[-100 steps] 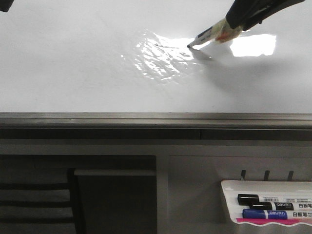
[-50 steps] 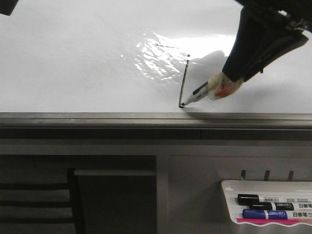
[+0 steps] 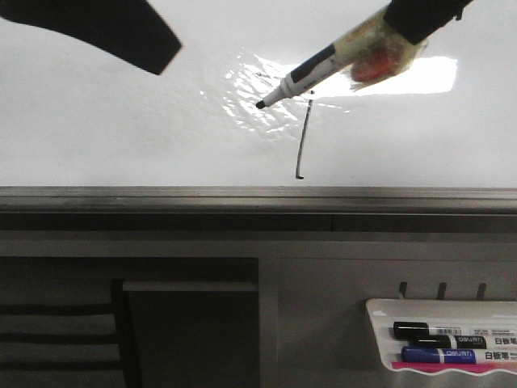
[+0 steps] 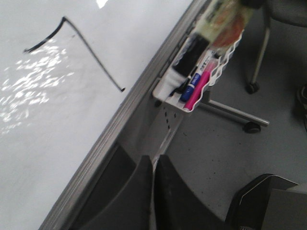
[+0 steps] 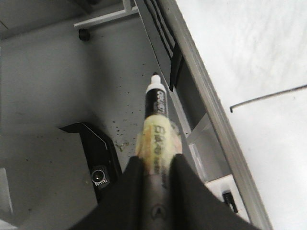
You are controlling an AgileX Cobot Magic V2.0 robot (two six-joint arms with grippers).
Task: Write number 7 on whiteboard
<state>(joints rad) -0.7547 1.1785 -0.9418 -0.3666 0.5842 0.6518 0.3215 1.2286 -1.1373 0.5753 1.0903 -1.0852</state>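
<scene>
Where the whiteboard (image 3: 121, 121) fills the upper part of the front view, its grey metal edge rail (image 3: 161, 196) runs along the near side.

Number 7 (image 3: 304, 137): black strokes on the board right of centre, beside the rippled glare; a long near-vertical downstroke ending in a tiny hook just above the rail. The top bar is faint from the front; the left wrist view shows it as a short dark line joined to the downstroke (image 4: 91, 52).

Right gripper (image 5: 156, 158): fingers clamped on a marker (image 3: 323, 61) wrapped in yellowish tape, with an orange patch. The marker is tilted, its dark tip near the top of the downstroke; whether the tip touches the board or sits above it is hard to judge.

Left gripper (image 4: 153, 163): fingers pressed together with only a thin slit between, nothing held. Its arm appears as a dark shape at the front view's upper left (image 3: 105, 32).

Marker tray (image 3: 380, 311): small, white, hung below the rail at the right, holding two black markers (image 3: 436, 330) and a blue marker (image 3: 448, 355).
</scene>
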